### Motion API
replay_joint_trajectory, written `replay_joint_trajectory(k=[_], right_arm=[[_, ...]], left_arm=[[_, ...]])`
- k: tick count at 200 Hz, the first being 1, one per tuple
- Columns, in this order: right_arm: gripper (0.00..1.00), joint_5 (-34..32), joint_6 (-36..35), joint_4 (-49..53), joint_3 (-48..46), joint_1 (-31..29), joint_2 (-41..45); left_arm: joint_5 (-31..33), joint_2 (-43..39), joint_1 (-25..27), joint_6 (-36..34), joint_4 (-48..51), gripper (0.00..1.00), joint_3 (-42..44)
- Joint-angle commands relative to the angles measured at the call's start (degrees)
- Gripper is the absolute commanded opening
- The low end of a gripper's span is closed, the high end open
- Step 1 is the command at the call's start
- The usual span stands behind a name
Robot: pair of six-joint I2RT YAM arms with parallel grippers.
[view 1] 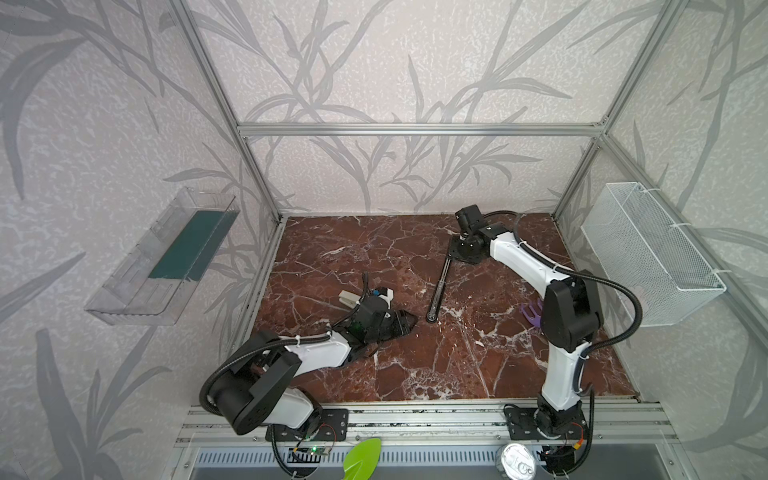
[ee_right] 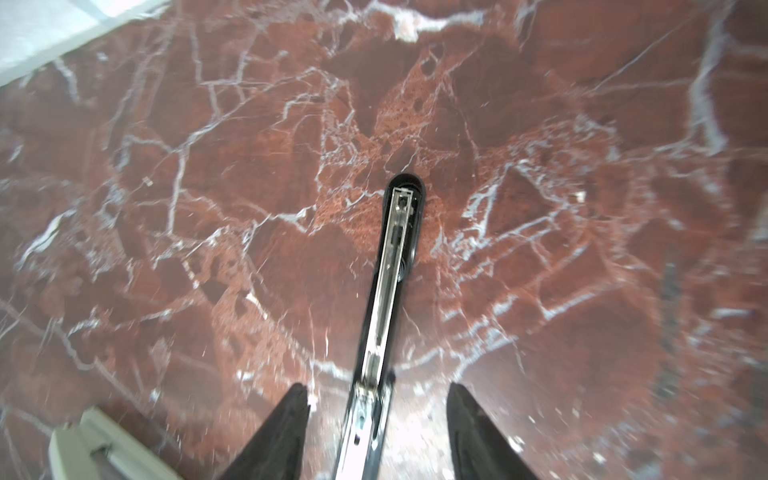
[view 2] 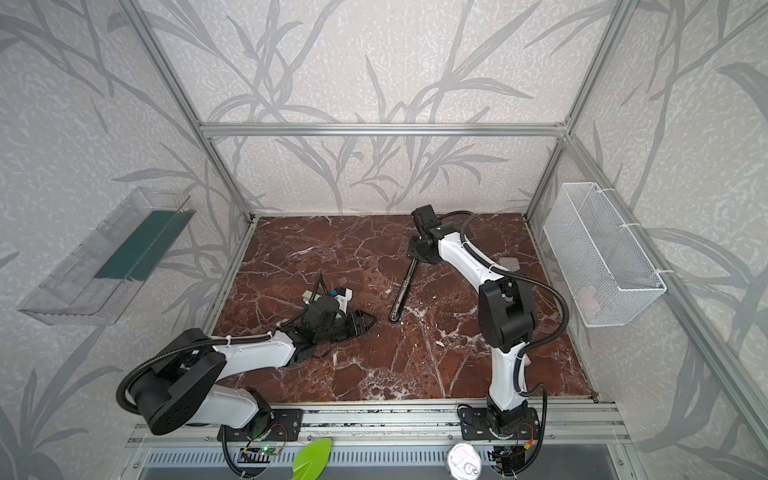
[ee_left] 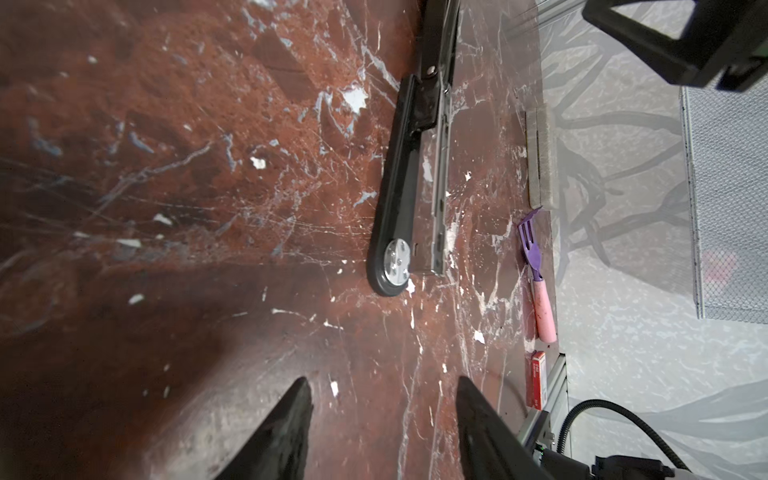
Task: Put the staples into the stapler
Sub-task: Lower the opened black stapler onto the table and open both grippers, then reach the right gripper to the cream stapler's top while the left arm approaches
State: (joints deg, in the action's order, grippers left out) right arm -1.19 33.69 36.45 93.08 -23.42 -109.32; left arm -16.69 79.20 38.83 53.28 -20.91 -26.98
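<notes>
In both top views my left arm lies low, left gripper (view 1: 409, 321) near the splayed stapler (view 1: 439, 291), right arm bent over its far end; left wrist shows jaws apart, empty, staples (ee_left: 538, 379) at the table (ee_left: 166, 166) edge; right wrist shows right gripper (ee_right: 378, 388) apart, straddling the stapler.

— What sort of place do you work in?
— A robotics lab cell, not a home. An aluminium frame (view 1: 415, 129) boxes me in, hung with leaf-print panels (view 1: 374, 62) for walls.
— And the marble?
— That is only my counter (view 1: 415, 365), red-brown and veined. My left arm (view 1: 316, 353) and right arm (view 1: 519, 257) are bolted to a metal rail (view 1: 415, 419) at its front edge, with bare wires and a lit circuit board (view 1: 311, 451) below.
</notes>
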Motion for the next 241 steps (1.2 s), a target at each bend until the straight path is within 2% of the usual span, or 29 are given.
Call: replay_joint_trajectory(k=[1,26,48,85,108,136,155,213,241], right_arm=[[0.68,-1.36,-2.87,-0.88,-4.38,-0.32,5.23],[0.71,-0.97,-3.96,-1.56,-9.22,-0.45,10.43],[0.71,0.47,-5.51,-2.23,-12.80,-1.70,14.45],[0.66,6.31,-8.20,-8.44,-20.78,-5.53,20.44],[0.65,8.68,-11.50,-13.44,-23.73,-10.39,21.34],[0.63,9.93,-16.01,-12.42,-18.91,-16.13,16.02],[0.61,10.50,-17.70,-11.62,-13.93,-19.17,11.09],[0.64,11.32,-19.95,-4.15,6.88,-25.24,-8.75],[0.62,11.12,-20.57,-0.17,16.03,-26.79,-16.71]], left_arm=[[3.06,-4.91,-0.16,-6.43,15.53,0.62,-3.02],[6.06,-9.92,-0.30,-11.07,26.70,0.65,-7.04],[9.81,-14.41,-0.43,-12.44,32.04,0.67,-8.45],[19.04,-20.49,-1.43,-12.15,44.63,0.72,-10.81],[24.35,-22.95,-3.87,-9.86,53.90,0.73,-12.20],[29.59,-28.71,-6.31,-5.27,60.90,0.71,-9.81],[31.23,-34.10,-7.51,-1.66,63.88,0.59,-6.52],[31.19,-44.72,-9.37,4.22,70.53,0.59,-0.43],[31.10,-47.44,-9.89,5.24,70.77,0.58,1.42]])
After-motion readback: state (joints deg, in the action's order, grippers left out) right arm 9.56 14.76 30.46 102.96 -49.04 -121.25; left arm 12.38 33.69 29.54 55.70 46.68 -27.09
